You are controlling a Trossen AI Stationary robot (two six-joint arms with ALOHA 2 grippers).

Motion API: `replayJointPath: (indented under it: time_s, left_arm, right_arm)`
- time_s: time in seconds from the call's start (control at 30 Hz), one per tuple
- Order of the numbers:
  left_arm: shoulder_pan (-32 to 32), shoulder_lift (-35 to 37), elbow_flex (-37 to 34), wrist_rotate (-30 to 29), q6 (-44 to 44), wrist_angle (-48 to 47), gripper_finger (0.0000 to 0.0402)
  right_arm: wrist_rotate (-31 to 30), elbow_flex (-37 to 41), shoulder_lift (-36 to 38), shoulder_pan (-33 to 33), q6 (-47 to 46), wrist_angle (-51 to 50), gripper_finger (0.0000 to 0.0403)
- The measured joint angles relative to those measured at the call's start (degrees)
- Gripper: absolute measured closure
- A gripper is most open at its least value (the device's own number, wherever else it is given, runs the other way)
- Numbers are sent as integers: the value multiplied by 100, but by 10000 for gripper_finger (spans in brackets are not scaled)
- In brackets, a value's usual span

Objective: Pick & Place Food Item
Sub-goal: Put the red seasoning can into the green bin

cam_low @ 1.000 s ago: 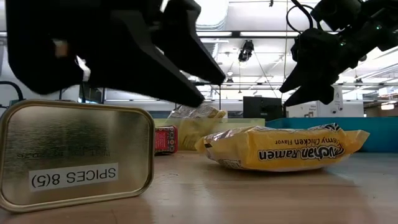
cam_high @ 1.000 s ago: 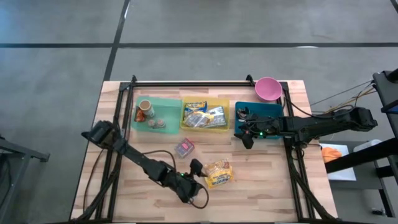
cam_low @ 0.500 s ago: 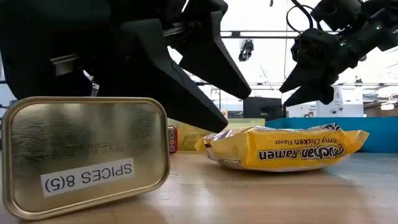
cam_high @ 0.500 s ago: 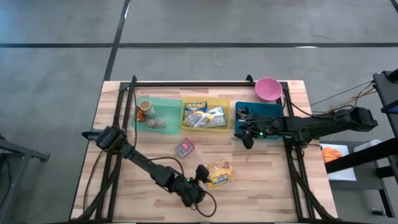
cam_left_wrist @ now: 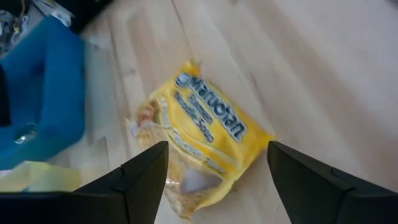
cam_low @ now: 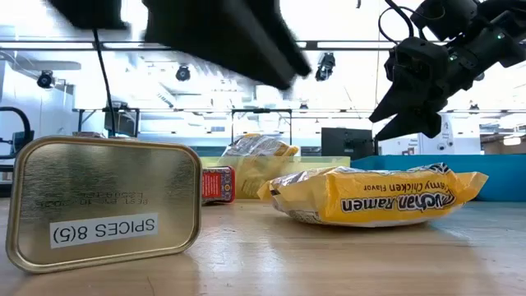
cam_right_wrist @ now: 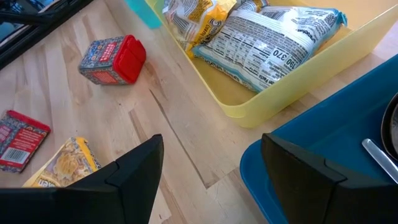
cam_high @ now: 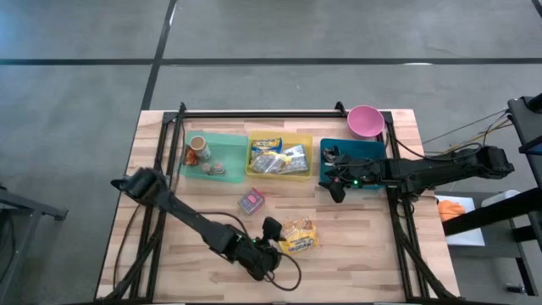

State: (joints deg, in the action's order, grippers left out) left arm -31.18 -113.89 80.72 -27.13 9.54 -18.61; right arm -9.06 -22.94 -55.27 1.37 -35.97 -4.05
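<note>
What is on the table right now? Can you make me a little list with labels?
left gripper: open, hovering over the yellow ramen packet
right gripper: open, at the near-left corner of the blue bin, holding nothing
yellow bin: holds snack packets
green bin: holds a small jar and round pieces
pink bowl: far edge, behind the blue bin
small red box: on the wood between the yellow bin and the ramen
spices tin: standing on edge, close to the low camera

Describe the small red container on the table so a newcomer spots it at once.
Start at the yellow bin in the middle of the row of three. On the bare wood just in front of it lies the small red container, alone. Unlike the yellow ramen packet nearer the table's front edge, it is boxy with a patterned side.
</note>
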Motion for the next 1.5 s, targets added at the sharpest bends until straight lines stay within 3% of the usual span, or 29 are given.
replayJointPath:
  time_s: [0.1,0.27,0.47,0.73,1.0,1.13,1.37,1.5]
  left_arm:
    - [4,216,186,369,-175,-596,122]
    - [-19,704,346,1491,-260,-1445,122]
    - [-142,756,328,1955,-425,-2347,122]
    - [-147,776,331,1967,-1141,-2218,122]
    - [-136,787,331,1932,-494,-2182,122]
    - [-140,789,331,1071,-524,-2347,122]
    - [-146,799,331,986,-1011,-2349,122]
    - [-129,800,331,556,-1410,-2360,122]
  right_arm:
    - [0,0,0,0,-1,0,138]
    - [0,2,0,1,-2,-2,138]
    - [-1,1,-2,0,-2,6,138]
    - [-2,2,-1,0,0,2,138]
    - [-2,0,-2,0,0,0,138]
    - [-2,1,-2,2,-1,2,138]
    - [-1,0,-2,0,0,1,138]
    - [-2,0,-2,2,0,2,138]
